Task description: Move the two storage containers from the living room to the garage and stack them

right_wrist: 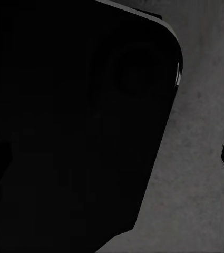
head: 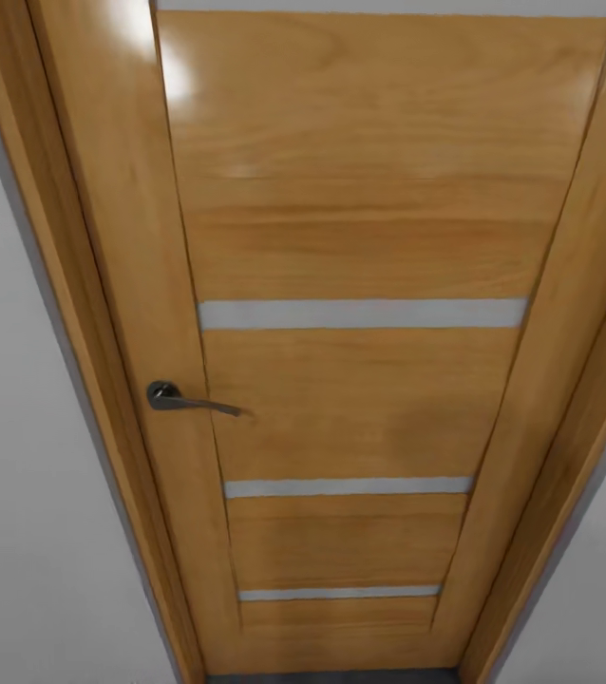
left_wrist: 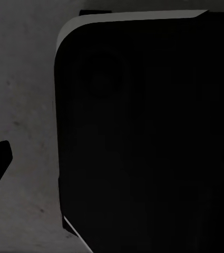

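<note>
No writing, brand or label can be read anywhere in these pictures.

The head view looks at a closed wooden door that takes up most of the frame, from the top edge down to the bottom. It is honey-coloured with a visible grain and carries four pale frosted strips set across it: one at the very top edge, one across the middle, and two thinner ones in the lower part. A dark metal lever handle sits at the left of centre, its lever pointing toward the right. A matching wooden frame runs down both sides of the door, and plain white-grey wall fills the lower left and the lower right corners. A thin dark strip of floor shows at the bottom edge beneath the door.

The left wrist view shows a large black rounded body with a pale rim over most of the frame, dark grey rough floor beside it, and a black tip at the left edge. The right wrist view shows a similar black mass with grey mottled floor at the right.

Whether either gripper is open or closed cannot be told. The storage containers appear nowhere here.
</note>
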Controlling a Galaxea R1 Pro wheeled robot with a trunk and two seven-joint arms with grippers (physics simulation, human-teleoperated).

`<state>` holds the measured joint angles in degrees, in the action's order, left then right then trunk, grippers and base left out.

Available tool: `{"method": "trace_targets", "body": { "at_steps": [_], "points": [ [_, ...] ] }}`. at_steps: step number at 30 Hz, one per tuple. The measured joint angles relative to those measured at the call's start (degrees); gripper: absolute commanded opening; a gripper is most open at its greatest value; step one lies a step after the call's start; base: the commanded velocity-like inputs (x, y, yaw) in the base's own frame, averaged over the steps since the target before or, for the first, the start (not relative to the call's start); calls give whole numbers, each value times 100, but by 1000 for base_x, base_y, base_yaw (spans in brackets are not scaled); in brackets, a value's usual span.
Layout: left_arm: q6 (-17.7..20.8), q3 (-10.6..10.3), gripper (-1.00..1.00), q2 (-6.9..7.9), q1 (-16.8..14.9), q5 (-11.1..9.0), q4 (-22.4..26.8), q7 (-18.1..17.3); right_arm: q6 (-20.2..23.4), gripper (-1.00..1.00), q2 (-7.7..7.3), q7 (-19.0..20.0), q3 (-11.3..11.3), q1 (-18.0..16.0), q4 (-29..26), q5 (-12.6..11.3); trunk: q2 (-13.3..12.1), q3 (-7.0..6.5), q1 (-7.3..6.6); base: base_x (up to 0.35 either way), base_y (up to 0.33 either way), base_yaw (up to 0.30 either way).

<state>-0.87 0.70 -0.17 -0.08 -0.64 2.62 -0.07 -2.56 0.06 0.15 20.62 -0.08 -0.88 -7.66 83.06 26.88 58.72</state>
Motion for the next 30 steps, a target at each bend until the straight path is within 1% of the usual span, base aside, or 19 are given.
{"method": "trace_targets", "body": {
  "at_steps": [8, 16, 18, 22, 30],
  "points": [
    [0, 0, 100, 8, 0, 0, 0, -1, -1, 100, 2, 1, 0, 0, 0, 0, 0, 0, -1, 190, -215, 4],
    [0, -3, 100, 9, 0, -18, 0, 4, 0, 100, 2, 1, 1, 0, 0, 0, 0, 0, 0, 186, -92, 0],
    [0, -4, 100, 9, 0, -65, 0, 9, 0, 100, 2, 1, 1, 0, 0, 0, 0, 0, 1, 53, -22, 0],
    [0, -9, 100, 12, 0, -241, 1, 0, -1, 100, 7, 1, -5, 0, 0, 0, 0, 0, 1, 13, -6, 33],
    [0, -11, 100, 9, 0, -284, 0, -1, 0, 100, 1, 1, -7, 0, -1, 4, 0, 0, 1, 1, -1, 172]
  ]
}}
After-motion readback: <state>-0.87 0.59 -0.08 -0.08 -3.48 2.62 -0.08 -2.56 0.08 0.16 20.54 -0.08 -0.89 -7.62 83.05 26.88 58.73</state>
